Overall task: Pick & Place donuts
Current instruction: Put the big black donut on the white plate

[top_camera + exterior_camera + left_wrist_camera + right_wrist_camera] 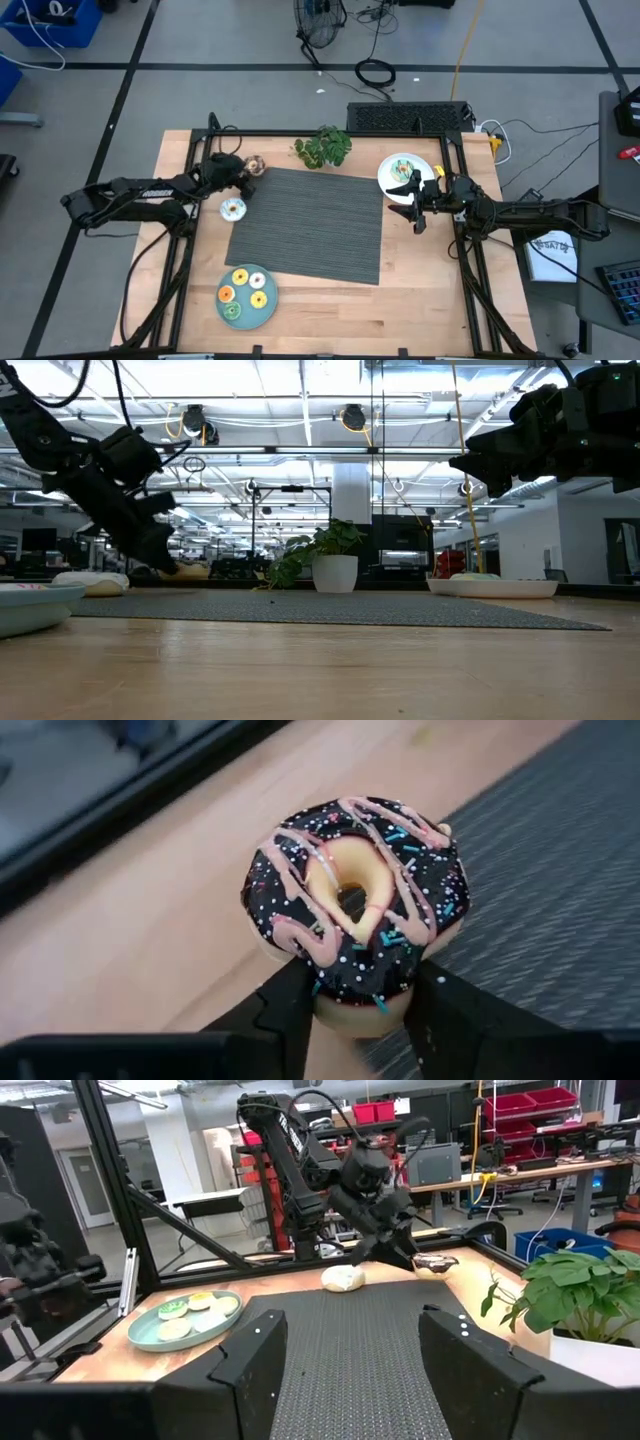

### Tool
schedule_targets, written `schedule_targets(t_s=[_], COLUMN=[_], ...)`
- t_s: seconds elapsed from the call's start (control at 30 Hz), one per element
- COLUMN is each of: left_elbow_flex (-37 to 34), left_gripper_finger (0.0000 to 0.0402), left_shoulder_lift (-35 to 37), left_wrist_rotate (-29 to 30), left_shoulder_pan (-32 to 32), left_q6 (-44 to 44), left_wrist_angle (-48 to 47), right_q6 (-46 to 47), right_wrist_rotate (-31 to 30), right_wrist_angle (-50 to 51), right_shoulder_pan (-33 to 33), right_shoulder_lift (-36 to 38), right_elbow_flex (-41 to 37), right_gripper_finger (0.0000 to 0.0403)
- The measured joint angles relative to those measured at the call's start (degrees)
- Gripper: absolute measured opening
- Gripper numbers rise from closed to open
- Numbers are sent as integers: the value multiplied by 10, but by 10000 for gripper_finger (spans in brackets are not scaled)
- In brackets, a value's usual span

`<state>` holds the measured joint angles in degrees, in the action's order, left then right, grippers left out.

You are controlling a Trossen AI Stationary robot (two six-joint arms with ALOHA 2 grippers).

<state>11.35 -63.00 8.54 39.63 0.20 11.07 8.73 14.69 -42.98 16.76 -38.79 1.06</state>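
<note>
My left gripper (248, 170) is at the grey mat's far left corner, closing on a brown-iced donut (355, 910) with pink drizzle and sprinkles. A white-iced donut (232, 208) lies flat on the wood just left of the mat. Several donuts with yellow, orange, white and green icing lie on the teal plate (270, 312) near the table's near edge. The white plate (425, 163) at the far right holds a green-iced donut (403, 170). My right gripper (417, 207) hangs open above the mat's right edge, beside that plate, touching nothing. My left gripper is closing on the brown donut at the near part of its ring (365, 1000), one finger (290, 1015) on each outer side. The fingers slant down from the table's left. The donut's iced face is up; whether it rests on the mat or is raised, I cannot tell.
A potted leafy plant (322, 147) stands at the mat's far edge. The grey ribbed mat (310, 225) covers the table's middle. Black frame rails run along the table's left, right and far sides.
</note>
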Motion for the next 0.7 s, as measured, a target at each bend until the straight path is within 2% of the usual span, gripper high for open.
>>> schedule_targets(t_s=[0.2,0.43,0.7], left_elbow_flex=[6,56,153], left_gripper_finger=[118,97,90], left_shoulder_lift=[16,42,-3], left_wrist_rotate=[1,12,96], left_shoulder_pan=[-93,-232,-379], left_q6=[23,11,42], left_wrist_angle=[41,41,43], right_q6=[0,25,26], right_wrist_rotate=[1,2,0], right_wrist_angle=[37,38,-42], right_shoulder_pan=[0,0,-43], right_shoulder_lift=[0,0,-24], right_elbow_flex=[0,0,0], right_gripper_finger=[212,212,212])
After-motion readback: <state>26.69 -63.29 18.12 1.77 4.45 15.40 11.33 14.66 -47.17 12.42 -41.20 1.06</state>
